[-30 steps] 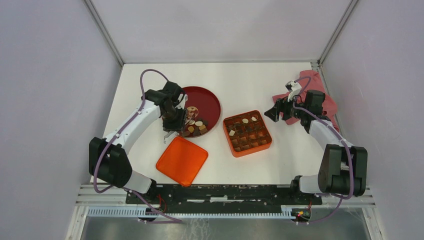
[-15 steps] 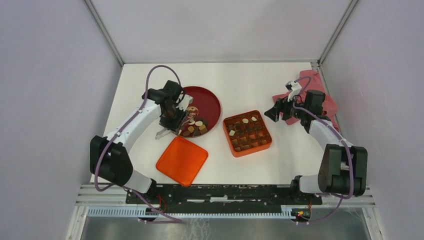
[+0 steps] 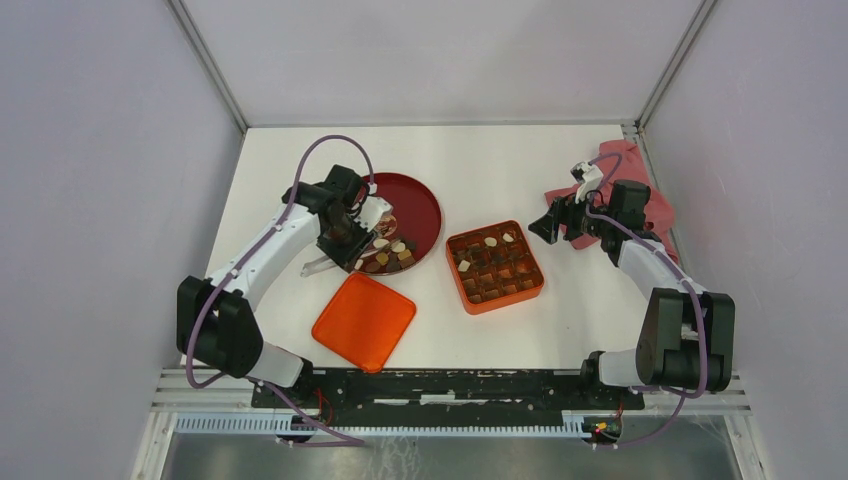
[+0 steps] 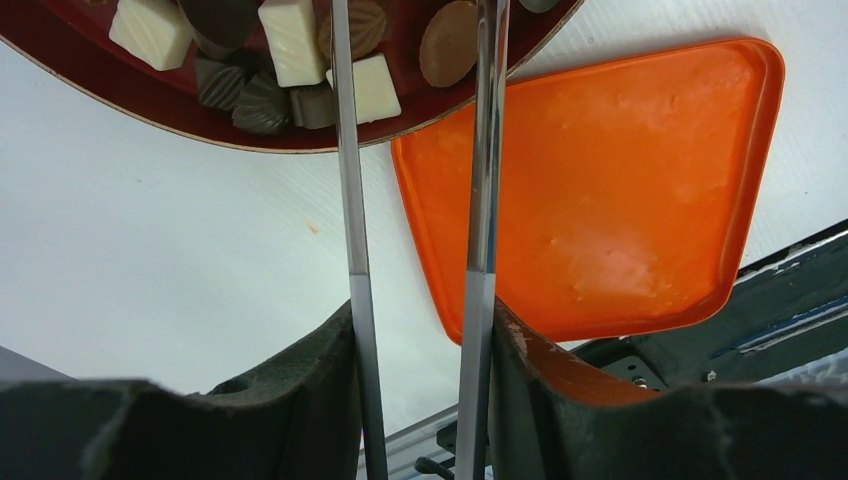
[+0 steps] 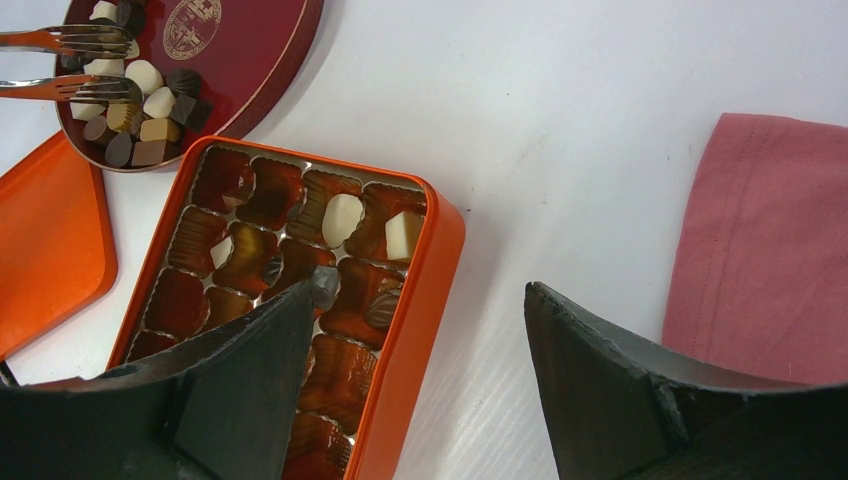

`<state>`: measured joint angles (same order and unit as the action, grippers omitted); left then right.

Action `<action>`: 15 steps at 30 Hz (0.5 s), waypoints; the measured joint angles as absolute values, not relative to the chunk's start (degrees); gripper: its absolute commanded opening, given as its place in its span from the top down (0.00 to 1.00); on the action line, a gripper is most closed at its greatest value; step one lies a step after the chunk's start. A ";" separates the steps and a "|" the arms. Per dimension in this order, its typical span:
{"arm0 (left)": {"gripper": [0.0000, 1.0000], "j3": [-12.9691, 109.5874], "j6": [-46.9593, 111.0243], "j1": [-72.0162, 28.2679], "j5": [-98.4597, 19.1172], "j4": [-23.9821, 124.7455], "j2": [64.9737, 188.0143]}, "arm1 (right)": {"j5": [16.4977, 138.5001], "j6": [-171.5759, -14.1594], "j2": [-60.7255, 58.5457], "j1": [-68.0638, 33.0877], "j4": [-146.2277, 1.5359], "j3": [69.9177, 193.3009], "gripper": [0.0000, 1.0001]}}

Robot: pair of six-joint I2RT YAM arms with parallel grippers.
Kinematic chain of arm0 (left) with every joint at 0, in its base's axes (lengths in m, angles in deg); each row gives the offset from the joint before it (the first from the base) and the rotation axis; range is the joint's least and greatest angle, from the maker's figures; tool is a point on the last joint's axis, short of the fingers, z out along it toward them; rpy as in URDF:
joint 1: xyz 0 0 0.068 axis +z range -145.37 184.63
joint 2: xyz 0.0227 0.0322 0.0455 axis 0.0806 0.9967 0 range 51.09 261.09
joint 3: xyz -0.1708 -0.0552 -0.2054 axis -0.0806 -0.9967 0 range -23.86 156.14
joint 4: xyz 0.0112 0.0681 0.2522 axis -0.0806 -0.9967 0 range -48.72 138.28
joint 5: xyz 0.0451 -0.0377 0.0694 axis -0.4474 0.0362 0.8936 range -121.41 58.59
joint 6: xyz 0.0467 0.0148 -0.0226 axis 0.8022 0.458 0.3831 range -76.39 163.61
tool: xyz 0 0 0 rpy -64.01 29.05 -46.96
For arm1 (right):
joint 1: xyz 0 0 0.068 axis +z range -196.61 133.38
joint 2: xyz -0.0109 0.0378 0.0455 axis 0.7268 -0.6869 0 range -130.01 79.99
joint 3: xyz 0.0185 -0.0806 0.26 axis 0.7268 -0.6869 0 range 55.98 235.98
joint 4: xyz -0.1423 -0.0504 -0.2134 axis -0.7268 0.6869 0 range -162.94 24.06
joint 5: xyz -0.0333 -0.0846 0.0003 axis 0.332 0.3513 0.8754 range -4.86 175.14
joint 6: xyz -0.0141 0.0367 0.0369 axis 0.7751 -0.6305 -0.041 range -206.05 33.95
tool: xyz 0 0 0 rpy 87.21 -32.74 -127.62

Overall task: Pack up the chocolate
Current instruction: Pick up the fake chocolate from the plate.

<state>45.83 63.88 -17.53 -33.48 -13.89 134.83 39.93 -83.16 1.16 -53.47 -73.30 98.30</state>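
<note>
The chocolate (image 3: 388, 254) is a pile of small dark, tan and cream pieces at the near edge of the dark red plate (image 3: 418, 206). My left gripper (image 3: 347, 243) holds metal tongs (image 4: 346, 150). The tong tips reach over the pile (image 5: 125, 95), spread apart. The pieces also show in the left wrist view (image 4: 290, 40). The orange box (image 3: 536, 283) holds a few pieces (image 5: 342, 218) in its compartments. My right gripper (image 3: 541, 227) is open and empty, above the table just right of the box.
The orange lid (image 3: 364, 320) lies flat near the front, below the plate. A pink cloth (image 3: 652, 200) lies at the back right, under my right arm. The box rim (image 5: 425, 330) is close under my right gripper's left finger.
My left gripper has shifted slightly left and turned, and the tongs have swung so their tips reach further over the chocolates. The right arm has not moved.
</note>
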 measured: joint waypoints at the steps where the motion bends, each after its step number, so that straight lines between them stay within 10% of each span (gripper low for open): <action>1: 0.52 45.81 64.21 -17.44 -33.48 -13.94 134.83 | 39.93 -83.16 1.16 -53.47 -73.30 98.30 0.17; 15: 0.52 45.77 66.90 -14.36 -34.02 -13.87 136.45 | 39.93 -83.16 1.16 -53.47 -73.30 98.30 0.17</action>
<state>45.77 66.90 -14.36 -34.02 -13.87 136.45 39.93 -83.16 1.16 -53.47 -73.30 98.30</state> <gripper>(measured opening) 0.486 0.826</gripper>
